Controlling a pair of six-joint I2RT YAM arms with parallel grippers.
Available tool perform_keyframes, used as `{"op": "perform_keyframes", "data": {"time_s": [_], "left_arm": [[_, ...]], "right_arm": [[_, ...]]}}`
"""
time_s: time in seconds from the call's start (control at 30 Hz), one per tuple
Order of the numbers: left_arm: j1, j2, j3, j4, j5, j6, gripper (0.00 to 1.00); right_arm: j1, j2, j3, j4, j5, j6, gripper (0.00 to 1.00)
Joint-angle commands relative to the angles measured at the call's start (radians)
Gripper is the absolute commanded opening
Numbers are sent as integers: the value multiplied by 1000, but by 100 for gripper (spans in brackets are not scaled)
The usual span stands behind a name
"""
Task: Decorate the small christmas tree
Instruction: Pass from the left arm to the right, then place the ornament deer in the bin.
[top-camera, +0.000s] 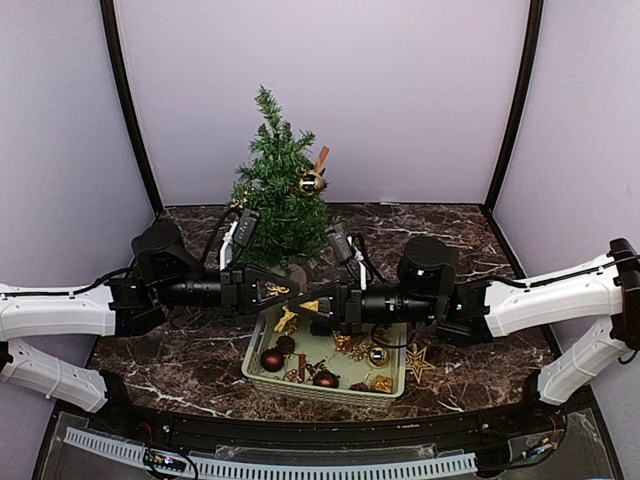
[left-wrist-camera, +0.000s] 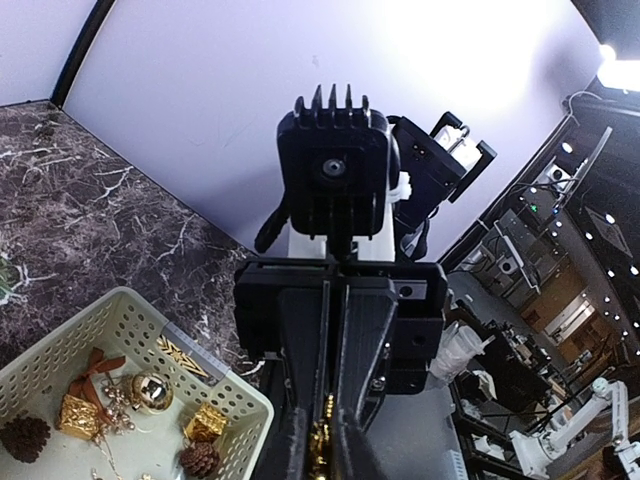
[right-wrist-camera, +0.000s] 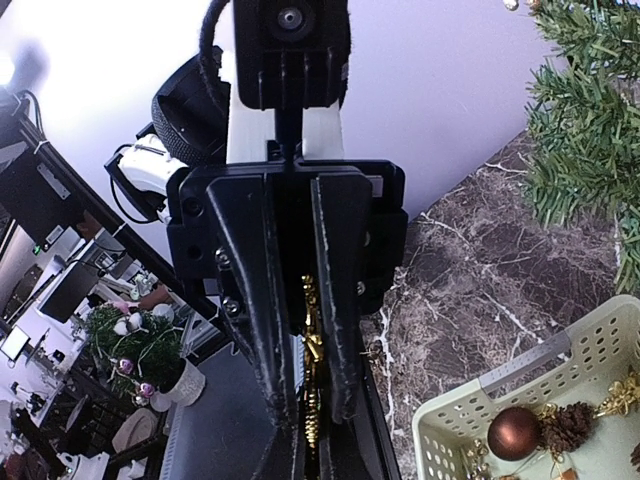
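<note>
Tree (top-camera: 280, 190) stands upright at the back centre of the table (top-camera: 180, 350) in the top view, beyond both grippers and just behind the basket (top-camera: 325, 392). Its foot sits close behind the meeting fingers, apart from them. Needles are dark green and bristly, the crown tapers to a single tip, and one bauble (top-camera: 311, 183), gold with an orange ribbon, hangs on the upper right branches. Left gripper (top-camera: 298, 298) and right gripper (top-camera: 320, 306) meet tip to tip above the far part of the basket. Both forearms are level and reach inward from opposite sides, with a gold strand (top-camera: 310, 305) at the junction. A star (top-camera: 417, 362) lies on the table just right of the basket. Left wrist view: two narrow fingers run to the bottom edge with the jaws nearly together and the gold strand pinched in the slit. The right arm's wrist faces the lens head-on. The basket corner at lower left holds pine cones, a gold ball and small gold boxes. Right wrist view: tree branches fill the upper right corner, off to the side of the fingers and not touching them. The jaws are drawn close on the gold strand, which runs along the gap. The basket corner at lower right holds a dark red ball and a pine cone.
</note>
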Motion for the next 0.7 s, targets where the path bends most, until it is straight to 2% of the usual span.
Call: {"op": "perform_keyframes", "data": {"time_s": [0.0, 0.1, 0.17, 0.43, 0.57, 0.67], "left_arm": [[-5, -39, -18, 28, -19, -15, 26], [-3, -81, -22, 2, -61, -18, 47], [-3, -102, -22, -17, -73, -25, 52], [-3, -123, -14, -86, -38, -52, 55], [-2, -133, 29, -290, -65, -48, 58], [-3, -128, 51, -355, -4, -71, 63]], "right_arm": [[3, -20, 16, 20, -6, 7, 0], [4, -43, 16, -65, -24, 7, 0], [4, -64, 15, -121, -38, 7, 0], [2, -84, 94, -325, -110, -20, 0], [3, -78, 124, -389, -149, -21, 0], [1, -69, 155, -443, -162, -37, 0]]}}
